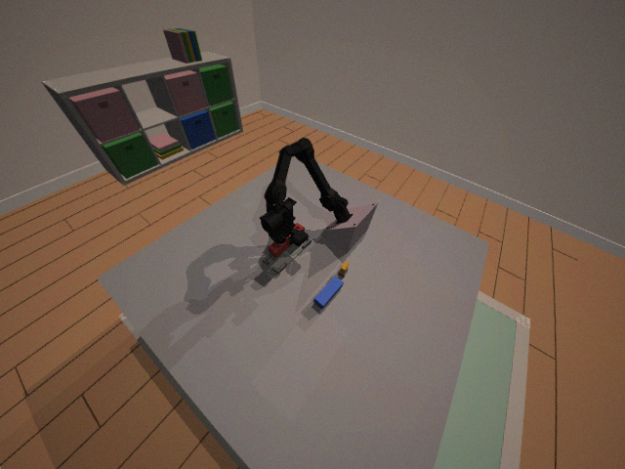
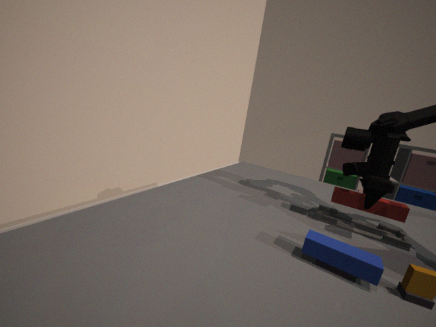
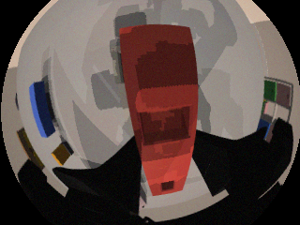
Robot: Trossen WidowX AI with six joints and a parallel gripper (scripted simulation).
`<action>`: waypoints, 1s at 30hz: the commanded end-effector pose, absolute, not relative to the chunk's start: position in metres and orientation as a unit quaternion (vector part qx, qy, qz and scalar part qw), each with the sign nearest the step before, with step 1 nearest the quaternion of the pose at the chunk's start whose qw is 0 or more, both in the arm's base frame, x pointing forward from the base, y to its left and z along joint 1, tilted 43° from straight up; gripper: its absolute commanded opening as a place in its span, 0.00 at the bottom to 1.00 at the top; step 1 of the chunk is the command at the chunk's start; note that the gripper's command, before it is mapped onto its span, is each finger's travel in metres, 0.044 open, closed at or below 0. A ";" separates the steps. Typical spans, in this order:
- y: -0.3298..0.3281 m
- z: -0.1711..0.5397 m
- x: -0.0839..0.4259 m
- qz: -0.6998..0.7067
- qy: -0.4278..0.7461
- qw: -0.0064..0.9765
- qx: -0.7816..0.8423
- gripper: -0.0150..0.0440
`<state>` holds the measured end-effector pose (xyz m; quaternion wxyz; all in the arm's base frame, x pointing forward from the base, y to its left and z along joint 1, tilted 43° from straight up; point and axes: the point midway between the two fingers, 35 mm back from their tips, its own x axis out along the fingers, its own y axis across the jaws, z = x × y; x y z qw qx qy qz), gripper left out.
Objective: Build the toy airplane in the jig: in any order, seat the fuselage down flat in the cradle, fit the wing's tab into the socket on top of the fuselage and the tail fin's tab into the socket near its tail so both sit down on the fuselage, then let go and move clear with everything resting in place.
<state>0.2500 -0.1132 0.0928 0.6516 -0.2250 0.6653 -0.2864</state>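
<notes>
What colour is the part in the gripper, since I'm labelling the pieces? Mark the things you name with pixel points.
Red [image 1: 277, 249] [image 2: 394, 210] [image 3: 164, 61]; it shows best in the wrist view.
</notes>
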 end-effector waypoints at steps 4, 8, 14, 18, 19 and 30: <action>-0.114 0.095 0.250 -0.287 0.663 0.653 -0.227 0.58; -0.114 0.095 0.250 -0.287 0.663 0.653 -0.227 0.58; -0.114 0.095 0.250 -0.287 0.663 0.653 -0.227 0.58; -0.115 0.095 0.250 -0.287 0.663 0.653 -0.227 0.58; -0.116 0.094 0.251 -0.287 0.663 0.653 -0.227 0.58; -0.128 0.081 0.250 -0.287 0.663 0.653 -0.227 0.58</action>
